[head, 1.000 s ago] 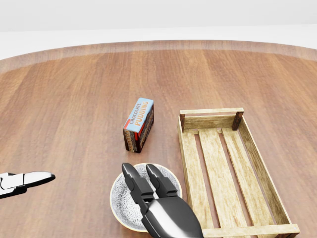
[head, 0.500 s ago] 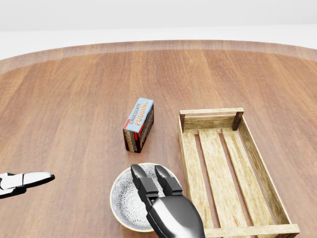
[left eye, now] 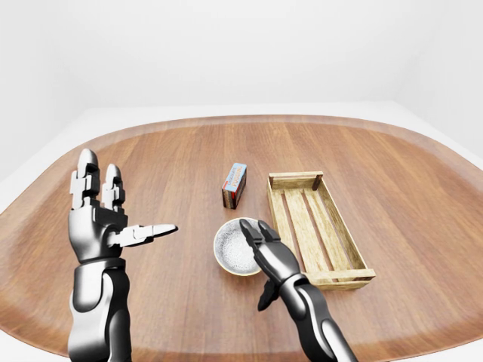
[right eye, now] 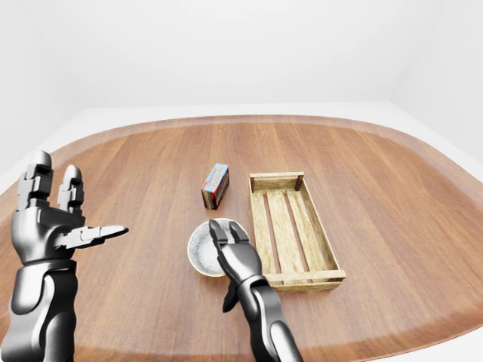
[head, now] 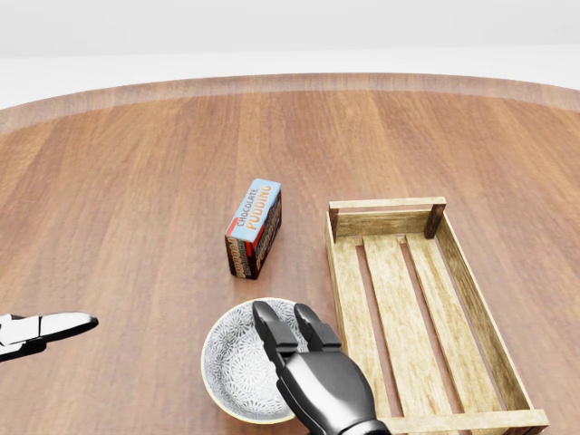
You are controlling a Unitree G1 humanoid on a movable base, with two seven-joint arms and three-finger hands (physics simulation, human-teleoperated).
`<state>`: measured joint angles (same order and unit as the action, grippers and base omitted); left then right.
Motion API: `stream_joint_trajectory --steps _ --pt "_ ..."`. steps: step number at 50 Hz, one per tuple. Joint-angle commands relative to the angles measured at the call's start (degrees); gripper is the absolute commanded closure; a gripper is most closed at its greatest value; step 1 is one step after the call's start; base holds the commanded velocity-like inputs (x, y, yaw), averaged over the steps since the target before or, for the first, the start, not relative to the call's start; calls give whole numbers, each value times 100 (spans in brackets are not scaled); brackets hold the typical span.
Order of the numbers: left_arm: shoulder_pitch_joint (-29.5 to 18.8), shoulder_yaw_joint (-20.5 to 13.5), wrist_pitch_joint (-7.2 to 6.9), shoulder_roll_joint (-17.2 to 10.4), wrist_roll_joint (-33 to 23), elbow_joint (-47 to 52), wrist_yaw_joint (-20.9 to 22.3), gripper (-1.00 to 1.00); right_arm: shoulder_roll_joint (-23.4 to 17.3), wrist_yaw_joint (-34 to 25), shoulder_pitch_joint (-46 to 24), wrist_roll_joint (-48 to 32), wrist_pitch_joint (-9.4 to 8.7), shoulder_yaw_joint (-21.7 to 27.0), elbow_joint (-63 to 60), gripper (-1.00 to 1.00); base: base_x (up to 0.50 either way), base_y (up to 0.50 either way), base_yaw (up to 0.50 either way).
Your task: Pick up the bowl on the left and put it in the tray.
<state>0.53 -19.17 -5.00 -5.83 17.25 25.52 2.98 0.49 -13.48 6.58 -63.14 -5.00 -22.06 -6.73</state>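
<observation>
The bowl is sitting on the tabletop low in the head view. The wooden tray is lying just beside it at its 3 o'clock, with its long axis running 12 to 6. A pudding box is standing near at the bowl's 12 o'clock. The right hand is reaching in from the bowl's 5 o'clock, its fingers lying stretched over the bowl's right half, apart and gripping nothing. Whether they are touching the rim is unclear. The left hand is hanging raised and spread at 9 o'clock, well apart. The right hand is therefore looking the nearer for the pick, with the carry likely heading toward 3 o'clock.
</observation>
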Motion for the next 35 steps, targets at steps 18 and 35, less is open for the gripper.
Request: stream_joint_trajectory --steps 18,35 --pt "-26 23 0 -5 -2 -28 -13 -100 322 45 -472 -127 0 64 951 -100 0 0 0" --pt "-20 7 0 -12 17 -11 -24 -100 376 263 -653 1 0 159 1539 -100 0 0 0"
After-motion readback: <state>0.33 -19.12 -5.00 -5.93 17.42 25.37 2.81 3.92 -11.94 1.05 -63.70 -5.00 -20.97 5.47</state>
